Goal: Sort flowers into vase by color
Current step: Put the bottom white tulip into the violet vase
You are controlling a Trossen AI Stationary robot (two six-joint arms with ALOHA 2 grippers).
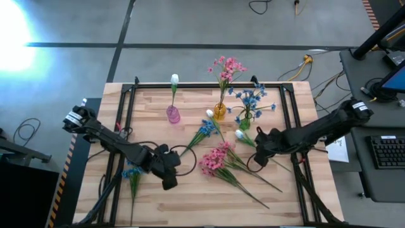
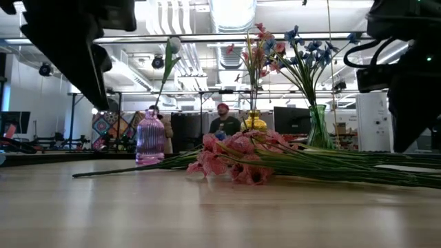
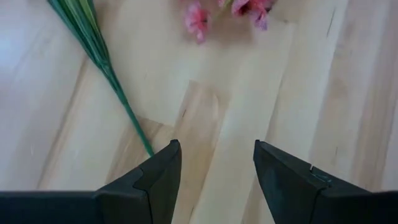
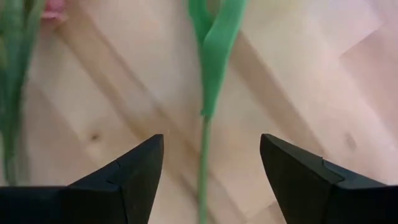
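Three vases stand at the table's far side: a purple vase [image 1: 173, 114] with a white bud, a yellow vase [image 1: 219, 112] with pink flowers, and a green vase [image 1: 245, 121] with blue flowers. Pink flowers [image 1: 217, 159], a blue flower [image 1: 205, 129], white buds [image 1: 239, 134] and another blue flower [image 1: 131, 172] lie flat on the wood. My left gripper [image 3: 217, 149] hangs open above bare wood, beside a stem's cut end [image 3: 140, 134]. My right gripper [image 4: 211, 143] is open above a green stem [image 4: 204, 168], one finger on each side of it.
Black frame rails [image 1: 130, 95] run along the table's left, far and right sides. A desk with a keyboard [image 1: 386, 152] stands to the right of the table. People [image 2: 224, 120] are in the room beyond the far edge. Bare wood [image 1: 190, 202] lies along the near edge.
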